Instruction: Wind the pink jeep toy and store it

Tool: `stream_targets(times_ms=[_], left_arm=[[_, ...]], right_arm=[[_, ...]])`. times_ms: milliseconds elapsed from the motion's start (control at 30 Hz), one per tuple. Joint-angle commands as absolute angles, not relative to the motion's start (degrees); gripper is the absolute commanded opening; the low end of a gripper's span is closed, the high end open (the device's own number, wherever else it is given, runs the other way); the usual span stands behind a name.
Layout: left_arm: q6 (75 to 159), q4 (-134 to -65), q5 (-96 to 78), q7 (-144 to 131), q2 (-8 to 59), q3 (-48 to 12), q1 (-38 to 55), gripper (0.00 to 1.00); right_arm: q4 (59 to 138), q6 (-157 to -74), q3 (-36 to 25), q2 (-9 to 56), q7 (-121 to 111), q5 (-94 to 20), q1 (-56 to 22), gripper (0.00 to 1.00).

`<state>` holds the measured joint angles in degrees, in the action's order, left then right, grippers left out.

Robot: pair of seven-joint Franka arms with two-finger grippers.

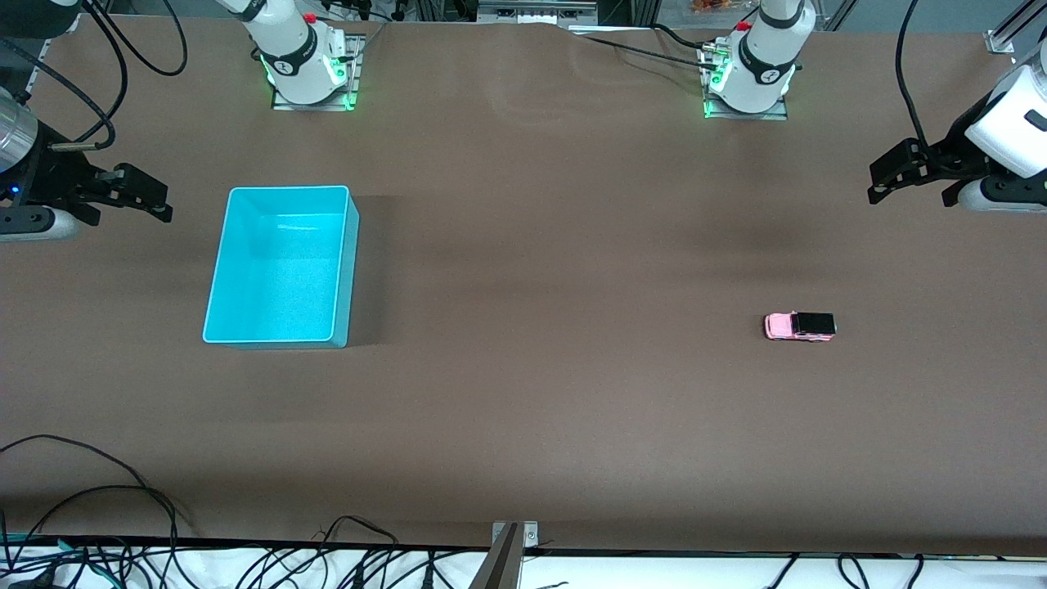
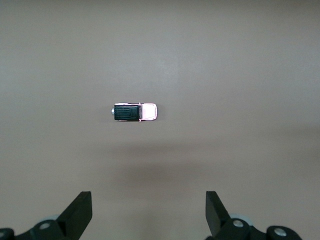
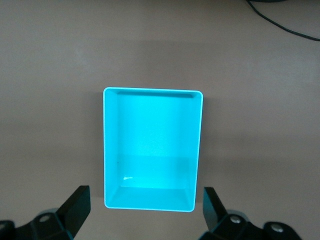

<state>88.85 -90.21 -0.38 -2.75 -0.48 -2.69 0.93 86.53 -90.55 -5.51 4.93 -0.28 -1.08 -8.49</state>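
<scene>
Tiny pink boxy jeep toy [image 1: 799, 326] sitting lower right on brown surface [image 1: 540, 393], both pincers hovering wide: left pincer [image 1: 909, 180] should be dropping straight, straddling its sides; right pincer [image 1: 135, 196] waiting.

No readable text, label, brand, number or sign anywhere. Only small dark round marks on the white robot bases [image 1: 303, 61], too small to read. Nothing printed on the turquoise bin [image 1: 221, 270] or the pink jeep toy [image 1: 799, 325].

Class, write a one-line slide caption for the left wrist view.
Open left hand hangs above the pink jeep toy on the bare brown table.
</scene>
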Motion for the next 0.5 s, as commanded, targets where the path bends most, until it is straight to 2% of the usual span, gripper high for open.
stream_targets(times_ms=[0,467], left_arm=[[87.7,-88.5,-0.4,-1.2,0.2,-2.5,1.1,1.0],[87.7,-88.5,-0.8,-1.2,0.2,-2.5,0.8,1.0]], right_arm=[[85.3,-89.2,-5.4,5.1,-0.7,-0.2,-8.5,1.0],[85.3,-89.2,-5.4,5.1,-0.7,-0.3,-8.5,1.0]])
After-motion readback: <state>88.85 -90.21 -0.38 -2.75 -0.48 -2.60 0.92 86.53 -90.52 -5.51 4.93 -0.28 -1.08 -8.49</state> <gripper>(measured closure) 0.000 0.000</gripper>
